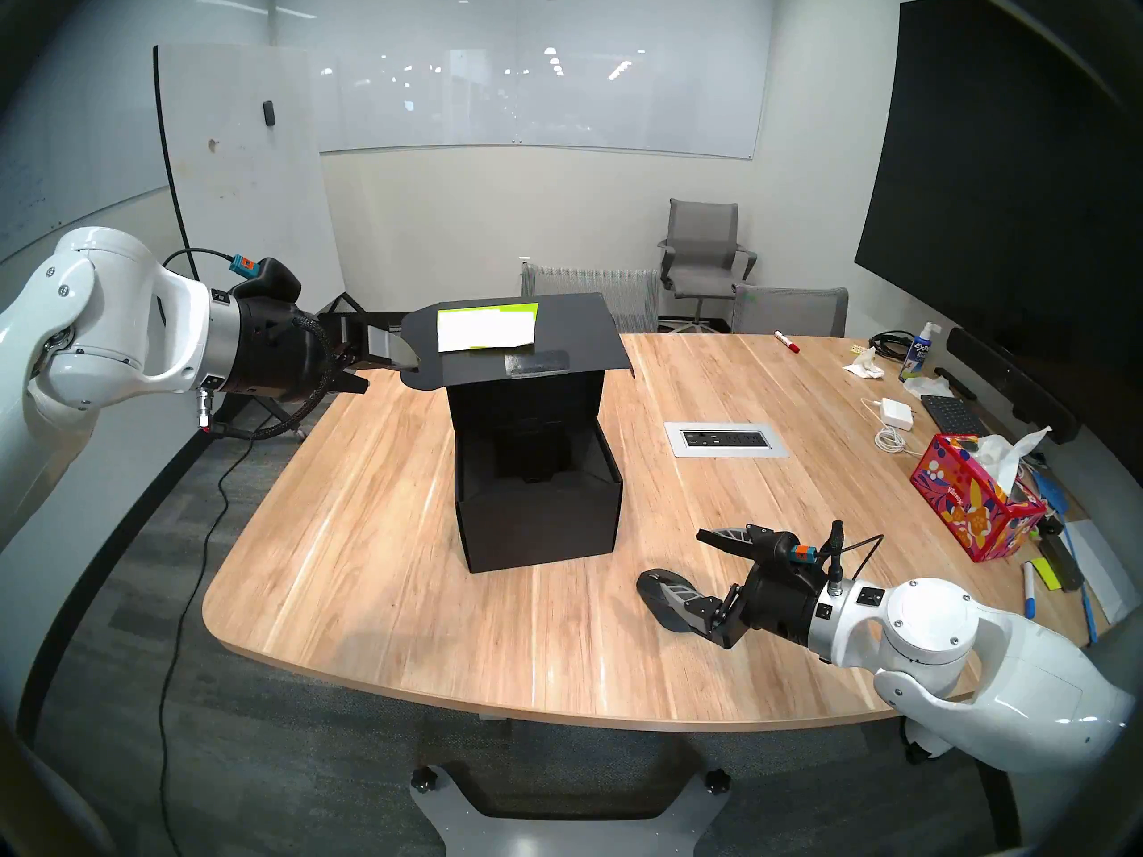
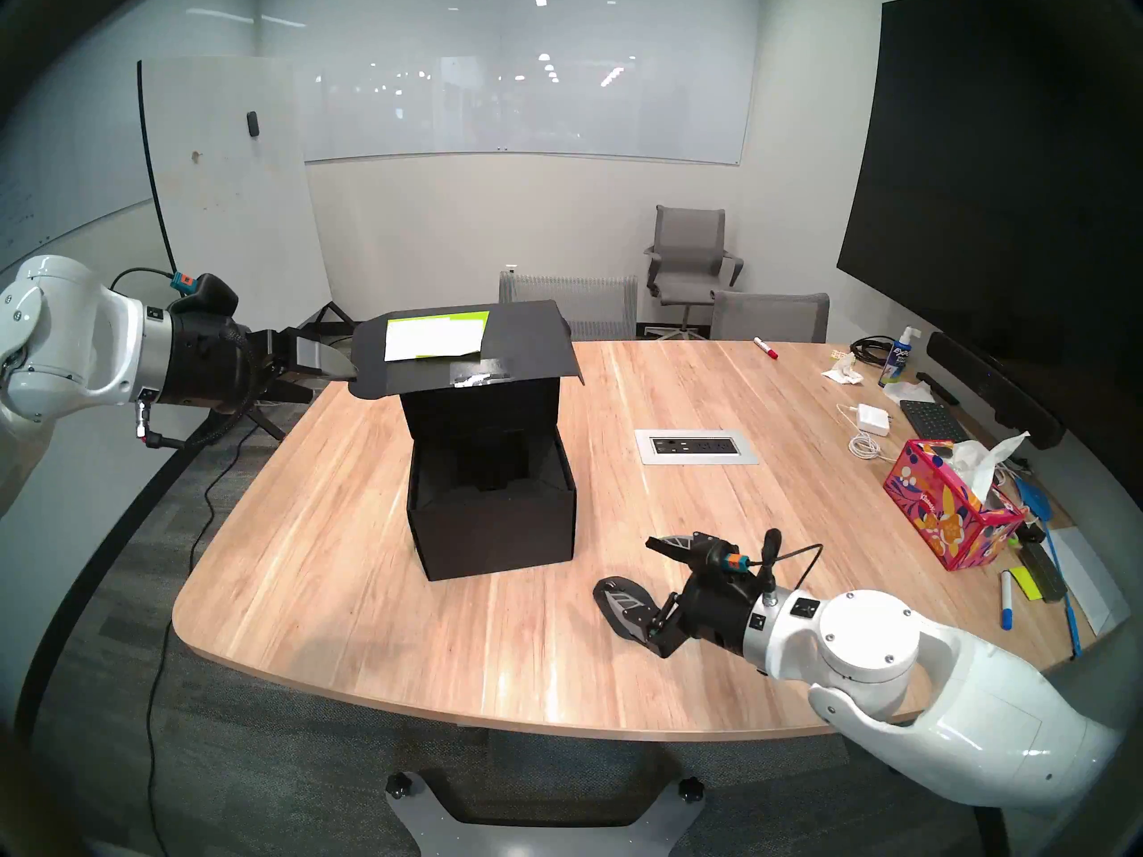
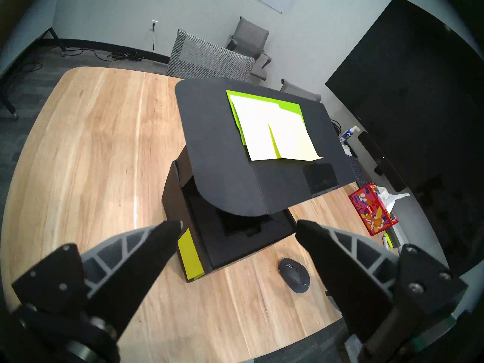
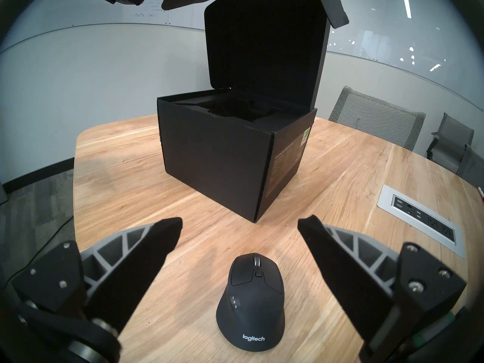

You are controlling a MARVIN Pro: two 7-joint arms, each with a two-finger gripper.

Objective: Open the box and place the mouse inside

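The black box point(image 1: 538, 522) stands open mid-table. Its lid point(image 1: 569, 336) is raised, the top flap folded level and bearing yellow-green sticky notes point(image 1: 488, 327). My left gripper point(image 1: 389, 373) is open at the flap's left rounded edge. In the left wrist view that edge point(image 3: 235, 210) lies just ahead of the fingertips, with nothing gripped. The black mouse point(image 4: 252, 302) lies on the table below my open right gripper point(image 4: 239, 222), which is low at the front right point(image 1: 673, 559). The mouse point(image 3: 294, 274) sits apart from the box point(image 3: 199, 247). The box's recess point(image 4: 230, 109) shows nothing inside.
A red floral tissue box point(image 1: 971, 503), white power adapter point(image 1: 897, 413), keyboard point(image 1: 952, 413), spray bottle point(image 1: 918, 348) and pens crowd the table's right side. A socket panel point(image 1: 727, 439) is set into the table right of the box. Chairs point(image 1: 705, 250) stand behind.
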